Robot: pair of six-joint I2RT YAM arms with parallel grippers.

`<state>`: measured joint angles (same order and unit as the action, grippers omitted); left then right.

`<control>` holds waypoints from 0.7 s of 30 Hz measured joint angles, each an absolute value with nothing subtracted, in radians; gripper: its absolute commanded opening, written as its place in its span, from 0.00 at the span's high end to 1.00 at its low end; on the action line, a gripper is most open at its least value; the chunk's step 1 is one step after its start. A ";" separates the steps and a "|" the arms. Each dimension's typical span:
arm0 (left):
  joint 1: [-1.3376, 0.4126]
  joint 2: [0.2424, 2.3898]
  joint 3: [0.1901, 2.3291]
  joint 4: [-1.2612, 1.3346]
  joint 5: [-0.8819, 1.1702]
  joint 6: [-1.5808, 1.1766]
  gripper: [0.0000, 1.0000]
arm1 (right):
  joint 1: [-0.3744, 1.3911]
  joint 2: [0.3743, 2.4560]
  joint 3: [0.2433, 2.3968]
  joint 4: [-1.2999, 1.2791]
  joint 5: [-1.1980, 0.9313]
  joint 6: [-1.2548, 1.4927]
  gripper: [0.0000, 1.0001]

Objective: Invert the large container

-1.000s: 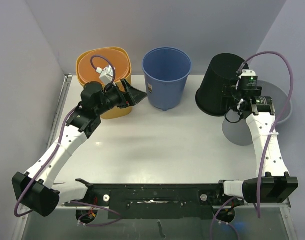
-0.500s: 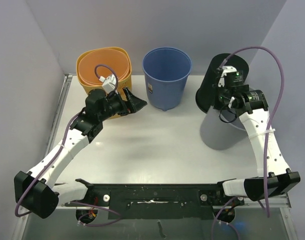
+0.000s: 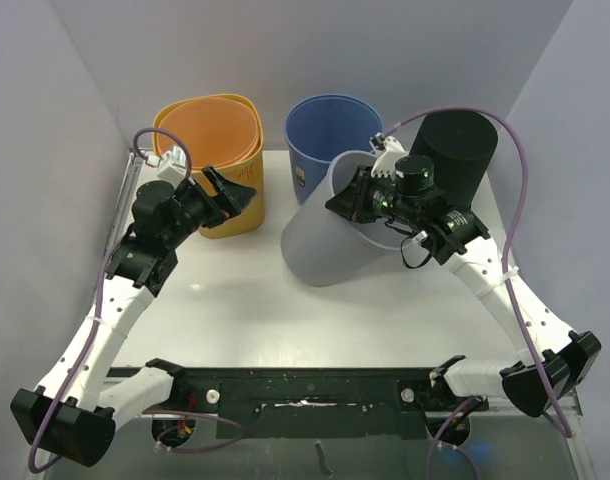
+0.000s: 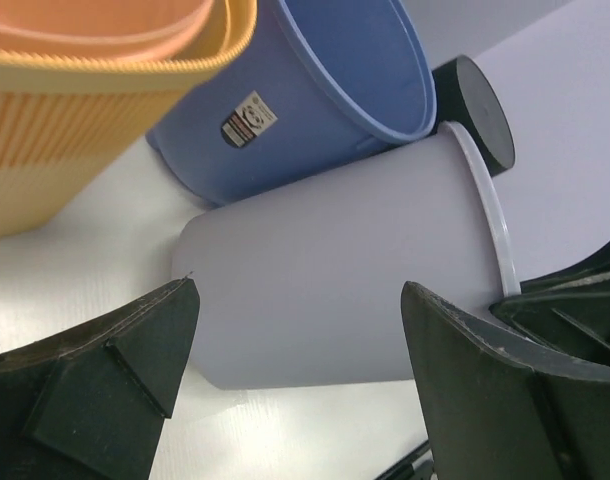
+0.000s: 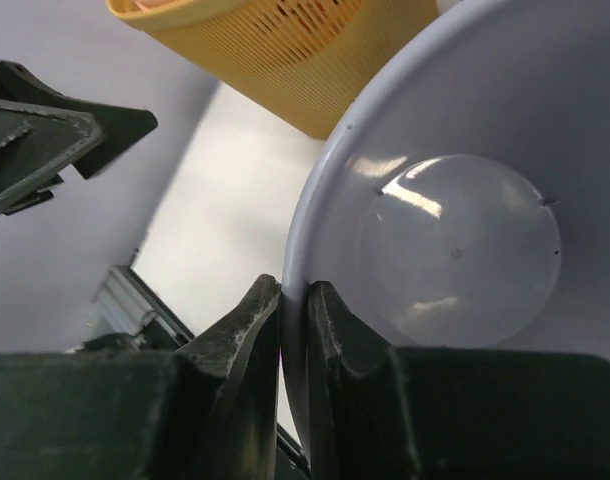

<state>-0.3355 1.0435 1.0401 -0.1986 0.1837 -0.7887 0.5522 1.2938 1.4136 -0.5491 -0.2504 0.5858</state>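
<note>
Right wrist view shows the right gripper pinching the rim of the large pale grey plastic bucket, one finger inside the wall and one outside. From above, the bucket slopes away below this gripper, mouth raised toward it and base down by the white worktop; whether the base touches cannot be told. Just behind the gripper stand a blue plastic bucket and an upturned black bucket. The left gripper, spread and holding nothing, sits beside a ribbed orange basket.
</note>
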 measured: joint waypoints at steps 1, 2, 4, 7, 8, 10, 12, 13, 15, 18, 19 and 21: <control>-0.328 1.038 1.053 -0.217 0.175 -0.780 0.18 | 0.551 1.283 1.385 -0.500 -0.266 0.612 1.00; -0.323 1.036 1.071 -0.231 0.166 -0.773 0.18 | 0.548 1.274 1.360 -0.453 -0.276 0.638 1.00; -0.316 1.036 1.103 -0.245 0.155 -0.760 0.18 | 0.543 1.255 1.314 -0.375 -0.302 0.693 1.00; -0.314 1.036 1.136 -0.246 0.153 -0.746 0.18 | 0.545 1.234 1.238 -0.251 -0.366 0.788 1.00; -0.313 1.036 1.141 -0.244 0.154 -0.744 0.18 | 0.545 1.224 1.201 -0.194 -0.389 0.819 1.00; -0.313 1.037 1.142 -0.243 0.159 -0.744 0.18 | 0.550 1.203 1.138 -0.130 -0.421 0.860 1.00; -0.313 1.043 1.142 -0.243 0.167 -0.743 0.18 | 0.549 1.186 1.084 -0.099 -0.432 0.890 1.00; -0.313 1.046 1.142 -0.244 0.172 -0.743 0.18 | 0.546 1.177 1.056 -0.088 -0.432 0.899 1.00; -0.313 1.054 1.142 -0.244 0.185 -0.743 0.18 | 0.529 1.151 0.993 -0.058 -0.433 0.915 1.00; -0.313 1.064 1.142 -0.245 0.206 -0.738 0.18 | 0.499 1.106 0.916 -0.043 -0.433 0.922 1.00; -0.313 1.068 1.142 -0.245 0.214 -0.736 0.18 | 0.488 1.093 0.899 -0.056 -0.424 0.920 1.00; -0.313 1.077 1.142 -0.245 0.228 -0.731 0.18 | 0.478 1.071 0.876 -0.099 -0.401 0.906 0.93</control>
